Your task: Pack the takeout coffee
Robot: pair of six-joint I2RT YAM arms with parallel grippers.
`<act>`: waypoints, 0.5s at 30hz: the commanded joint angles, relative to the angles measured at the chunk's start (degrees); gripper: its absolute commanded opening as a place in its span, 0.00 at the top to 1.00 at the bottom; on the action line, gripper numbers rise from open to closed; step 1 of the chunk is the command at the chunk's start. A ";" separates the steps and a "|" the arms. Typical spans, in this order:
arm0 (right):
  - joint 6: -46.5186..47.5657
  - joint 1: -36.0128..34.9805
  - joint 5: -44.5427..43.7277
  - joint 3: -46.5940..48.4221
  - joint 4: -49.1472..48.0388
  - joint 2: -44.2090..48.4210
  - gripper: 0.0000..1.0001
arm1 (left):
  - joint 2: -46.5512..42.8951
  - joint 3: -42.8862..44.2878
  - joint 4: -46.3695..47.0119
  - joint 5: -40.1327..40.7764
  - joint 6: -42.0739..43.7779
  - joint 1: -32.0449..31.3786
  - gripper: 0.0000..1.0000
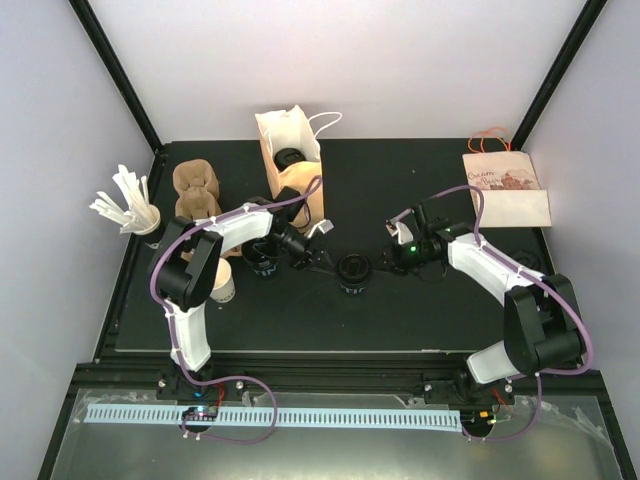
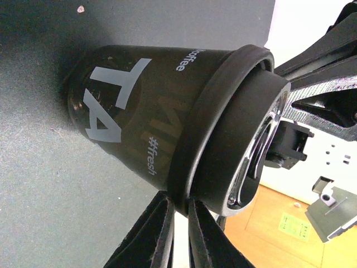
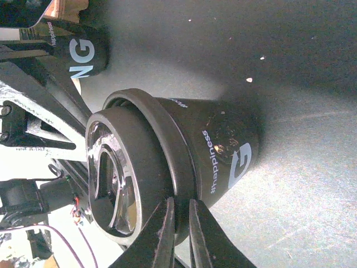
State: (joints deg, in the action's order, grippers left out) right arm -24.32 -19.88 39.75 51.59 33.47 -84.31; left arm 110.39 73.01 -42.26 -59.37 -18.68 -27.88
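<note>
A black takeout coffee cup (image 1: 352, 271) with a black lid stands mid-table between my two grippers. My left gripper (image 1: 320, 260) comes at it from the left and my right gripper (image 1: 384, 262) from the right. In the left wrist view the cup (image 2: 134, 117) bears white lettering, and my left gripper (image 2: 179, 209) is shut on the rim of its lid (image 2: 223, 145). The right wrist view shows the same cup (image 3: 223, 151), with my right gripper (image 3: 179, 215) pinched shut on the lid's rim (image 3: 162, 156) on the opposite side.
A second black cup (image 1: 265, 262) stands just left of my left gripper. An open white paper bag (image 1: 290, 150) at the back holds another cup. Brown cup carriers (image 1: 197, 190), white stirrers (image 1: 128, 205) and a white cup (image 1: 222, 287) sit left; a flat paper bag (image 1: 505, 190) lies back right.
</note>
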 commanded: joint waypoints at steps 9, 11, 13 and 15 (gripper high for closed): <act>1.29 -0.60 -0.99 -7.73 -1.17 -4.54 0.90 | 3.09 2.60 -0.66 1.80 0.04 -0.58 0.91; 1.37 -0.52 -0.33 -8.91 -2.09 -5.24 0.89 | 3.16 2.78 -0.84 1.88 0.16 -0.60 0.91; 1.45 -0.51 0.48 -9.49 -2.77 -6.16 0.89 | 3.44 2.96 -1.19 1.98 0.27 -0.55 0.91; 1.63 -0.35 0.95 -9.85 -3.10 -7.00 0.89 | 3.56 2.99 -1.43 2.06 0.36 -0.55 0.91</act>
State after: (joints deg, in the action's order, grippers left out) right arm -24.21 -18.59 46.13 46.50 26.11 -86.00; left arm 111.46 74.54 -44.99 -59.59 -18.68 -27.68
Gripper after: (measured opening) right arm 0.111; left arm 0.094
